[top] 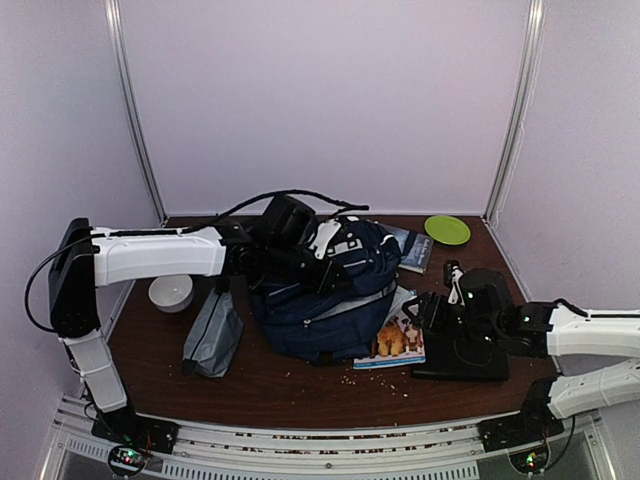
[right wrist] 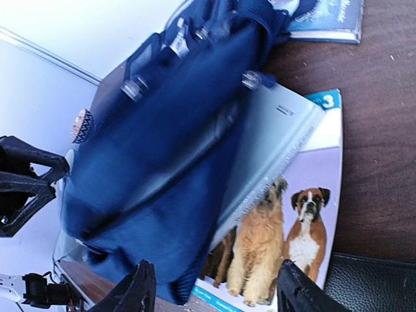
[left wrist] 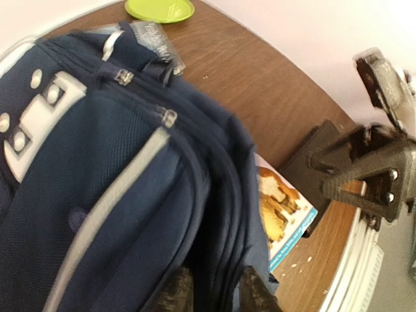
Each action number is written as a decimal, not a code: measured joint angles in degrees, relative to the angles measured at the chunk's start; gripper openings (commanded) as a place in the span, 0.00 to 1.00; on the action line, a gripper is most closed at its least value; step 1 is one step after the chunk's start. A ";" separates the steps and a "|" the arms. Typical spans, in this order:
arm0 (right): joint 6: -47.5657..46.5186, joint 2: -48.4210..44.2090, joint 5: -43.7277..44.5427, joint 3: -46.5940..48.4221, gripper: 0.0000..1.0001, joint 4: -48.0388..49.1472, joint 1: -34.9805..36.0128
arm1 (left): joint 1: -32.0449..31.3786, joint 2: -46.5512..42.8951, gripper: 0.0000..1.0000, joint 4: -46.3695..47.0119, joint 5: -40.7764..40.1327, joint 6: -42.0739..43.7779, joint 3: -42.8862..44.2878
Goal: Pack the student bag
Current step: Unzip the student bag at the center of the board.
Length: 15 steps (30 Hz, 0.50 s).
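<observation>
At the middle of the tabletop [top: 260,385], the student bag [top: 318,300] slumps over a dog book [right wrist: 286,227]. Its fold sits between the half-open jaws of the left pincer [left wrist: 214,281]; whether they grip it, I cannot tell. The right pincer [right wrist: 214,268] gapes wide and empty. Likely step: opening the bag. Next, catch a zipper pull.

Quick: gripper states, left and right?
Left gripper: fingers either side of the bag edge; grip cannot be told.
Right gripper: open, holding nothing.

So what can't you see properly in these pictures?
Inside the student bag: its fabric hides it, every view.
Dog book: bag covers part, top and right wrist views.
Dark book: right wrist's top edge cuts it; title unreadable.
Left gripper: left wrist's bottom edge cuts it; grip unclear.
</observation>
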 measured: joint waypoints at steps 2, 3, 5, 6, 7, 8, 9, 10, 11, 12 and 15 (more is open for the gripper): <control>-0.44 -0.28 -0.24 0.90 0.63 -0.02 0.02 | -0.31 -1.01 0.80 0.09 -0.46 0.63 0.15; -0.85 -0.22 -0.48 1.60 0.63 -0.11 0.07 | -0.44 -1.97 0.85 -0.02 -0.94 0.55 -0.09; -2.01 0.04 -1.03 3.21 0.63 -0.50 0.37 | -0.44 -5.51 0.98 -0.15 -2.64 0.66 -1.79; -2.69 0.55 -1.38 4.66 0.62 -0.96 0.63 | -0.44 -8.57 0.98 -0.48 -3.89 0.74 -3.39; -3.32 1.03 -1.55 5.62 0.62 -1.18 0.81 | -0.48 -10.73 0.98 -0.72 -4.81 0.70 -4.46; -4.20 1.88 -1.84 7.06 0.62 -1.84 1.11 | -0.61 -14.08 0.98 -0.94 -6.38 0.59 -6.23; -5.27 3.02 -2.12 8.66 0.62 -2.16 1.51 | -0.74 -16.63 0.98 -1.31 -7.63 0.50 -7.54; -6.21 4.26 -2.43 10.32 0.61 -2.67 2.01 | -1.03 -20.13 0.98 -1.73 -9.62 0.31 -9.60; -7.54 5.77 -2.69 12.26 0.60 -3.34 2.67 | -1.38 -22.82 0.98 -2.01 -11.13 0.02 -11.26; -8.83 7.08 -2.84 13.84 0.60 -4.02 3.34 | -2.01 -25.77 0.97 -2.38 -12.74 -0.44 -13.42; -16.04 12.50 -2.80 21.14 0.58 -8.11 6.27 | -3.78 -31.47 0.94 -3.54 -17.20 -2.95 -19.63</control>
